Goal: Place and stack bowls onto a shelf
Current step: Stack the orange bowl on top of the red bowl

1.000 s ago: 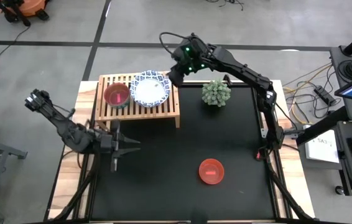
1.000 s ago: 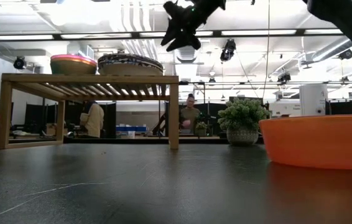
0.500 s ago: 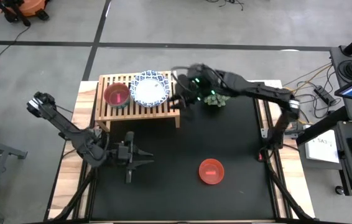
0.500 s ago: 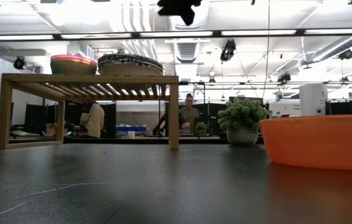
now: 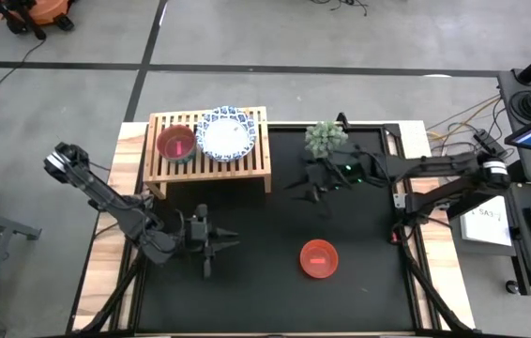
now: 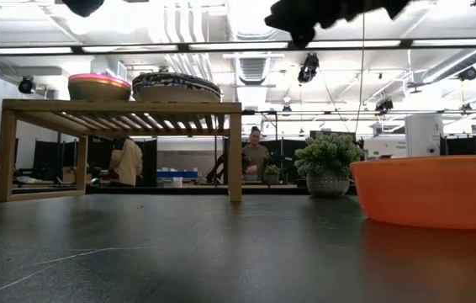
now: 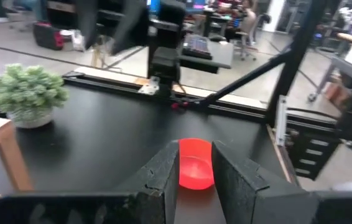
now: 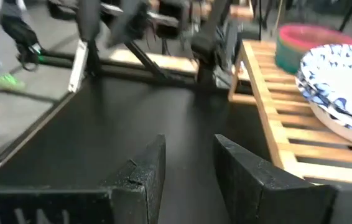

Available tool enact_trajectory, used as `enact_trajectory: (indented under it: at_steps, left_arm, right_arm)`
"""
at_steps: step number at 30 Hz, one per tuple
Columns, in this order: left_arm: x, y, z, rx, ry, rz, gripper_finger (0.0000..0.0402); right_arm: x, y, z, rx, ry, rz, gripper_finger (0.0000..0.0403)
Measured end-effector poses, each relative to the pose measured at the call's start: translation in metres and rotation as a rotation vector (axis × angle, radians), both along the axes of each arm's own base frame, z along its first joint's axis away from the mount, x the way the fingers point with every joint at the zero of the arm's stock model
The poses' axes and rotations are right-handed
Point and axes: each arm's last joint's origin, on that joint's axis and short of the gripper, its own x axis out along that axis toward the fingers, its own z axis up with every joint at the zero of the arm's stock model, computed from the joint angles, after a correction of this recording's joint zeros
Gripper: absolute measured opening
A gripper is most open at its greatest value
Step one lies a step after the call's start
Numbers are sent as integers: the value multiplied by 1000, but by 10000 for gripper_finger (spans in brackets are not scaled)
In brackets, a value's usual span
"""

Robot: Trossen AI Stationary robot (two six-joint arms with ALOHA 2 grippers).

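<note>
Overhead, the light-wood shelf (image 5: pixel 209 150) stands at the far left part of the black mat (image 5: pixel 359 282) that covers the surface. On its slatted top sit two stacks side by side: the small plain bowls (image 5: pixel 176 144), pink rim outermost with red inside, on the left, and the white bowls with blue patterned rims (image 5: pixel 227 134) on the right, the two stacks touching or nearly so. From table height the same two stacks (image 6: pixel 99 87) and (image 6: pixel 176 86) rest on the shelf top (image 6: pixel 120 106), with people standing in the room behind. One red bowl (image 5: pixel 319 258) lies alone on the mat at the near centre-right, well apart from the shelf; it fills the right foreground of the low view (image 6: pixel 427 192). A small green potted plant (image 5: pixel 326 139) stands at the far edge of the mat, right of the shelf. The left hand (image 5: pixel 233 246) hovers over the mat near the left-centre, empty, its fingers (image 7: pixel 157 180) spread a little with the red bowl (image 7: pixel 194 163) seen through the gap. The right hand (image 5: pixel 301 188) hangs just near the plant, on its near side, right of the shelf, empty, its fingers (image 8: pixel 146 171) apart; the shelf and patterned bowls (image 8: pixel 341 81) lie beside it.
</note>
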Motion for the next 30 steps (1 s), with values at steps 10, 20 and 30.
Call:
enact_trajectory:
  at_steps: [10,20,30]
  left_arm:
    - [7,-2,-12,-16,13,98,77]
    - [23,-1,-21,-66,-26,181,77]
    - [44,0,-36,-105,-74,223,77]
  right_arm:
    - [-41,7,-28,-31,-144,16,123]
    - [-71,10,-30,-94,-203,36,123]
    - [-99,14,-38,-111,-257,62,123]
